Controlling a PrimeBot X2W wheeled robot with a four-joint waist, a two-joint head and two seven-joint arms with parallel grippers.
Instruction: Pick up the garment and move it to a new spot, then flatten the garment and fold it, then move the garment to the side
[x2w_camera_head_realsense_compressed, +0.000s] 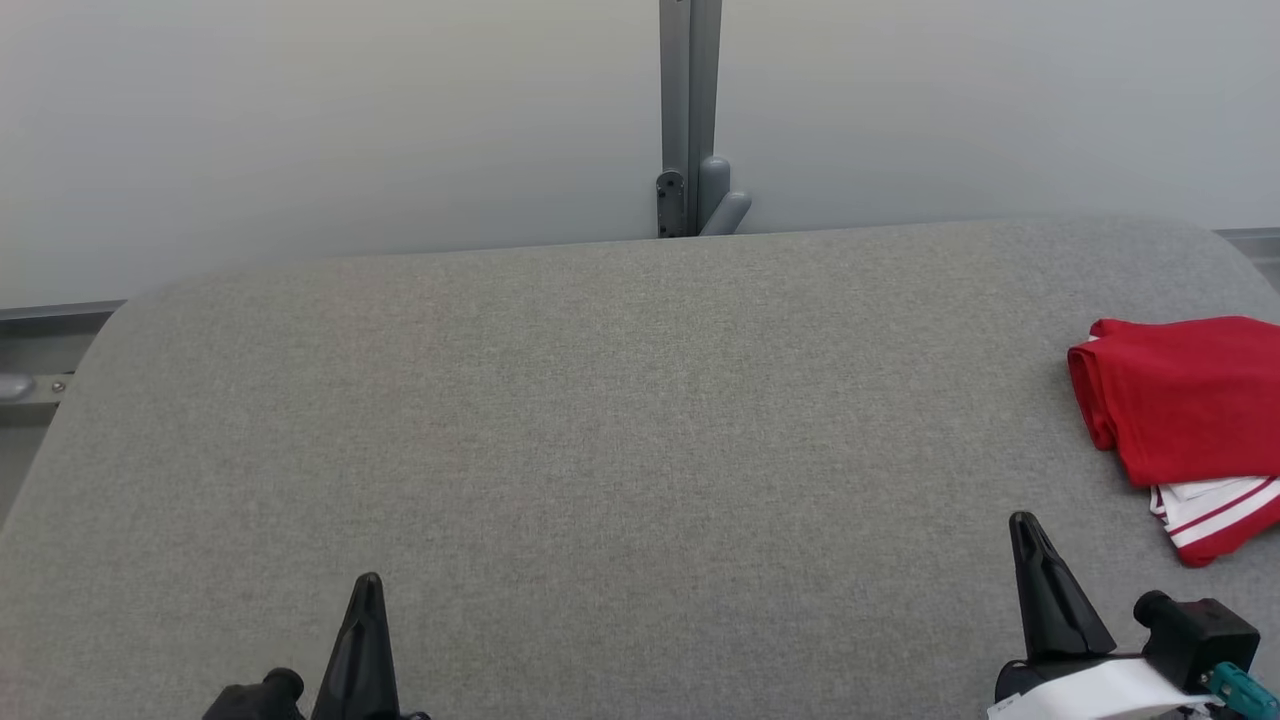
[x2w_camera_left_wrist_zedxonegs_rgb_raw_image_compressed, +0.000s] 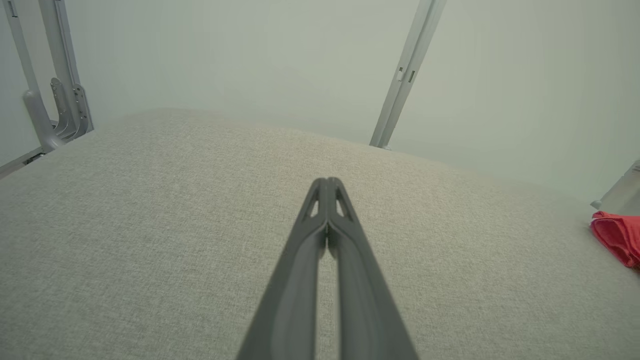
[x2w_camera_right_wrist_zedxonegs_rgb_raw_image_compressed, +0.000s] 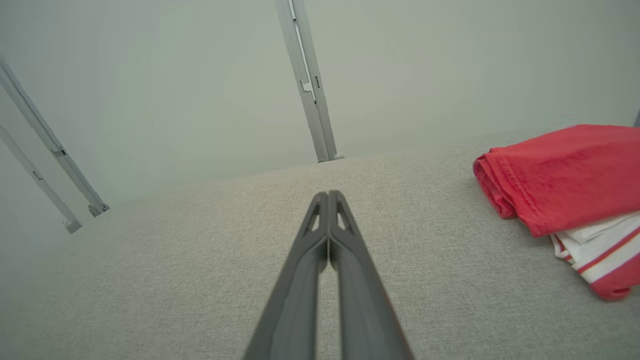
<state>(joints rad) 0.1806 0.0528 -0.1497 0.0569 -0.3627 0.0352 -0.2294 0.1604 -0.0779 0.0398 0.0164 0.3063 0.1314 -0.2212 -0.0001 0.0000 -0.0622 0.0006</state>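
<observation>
Folded red garment (x2w_camera_head_realsense_compressed: 1180, 400) at grey table's (x2w_camera_head_realsense_compressed: 600, 400) right edge, near R gripper (x2w_camera_head_realsense_compressed: 1025, 525).
R and L gripper (x2w_camera_head_realsense_compressed: 366, 590) both pinched tight, nothing held; R wrist cam shows hem stitching + white-striped layer, L wrist cam a red corner.

Grey table (x2w_camera_head_realsense_compressed: 600, 450) — metal post (x2w_camera_head_realsense_compressed: 690, 100) behind
</observation>
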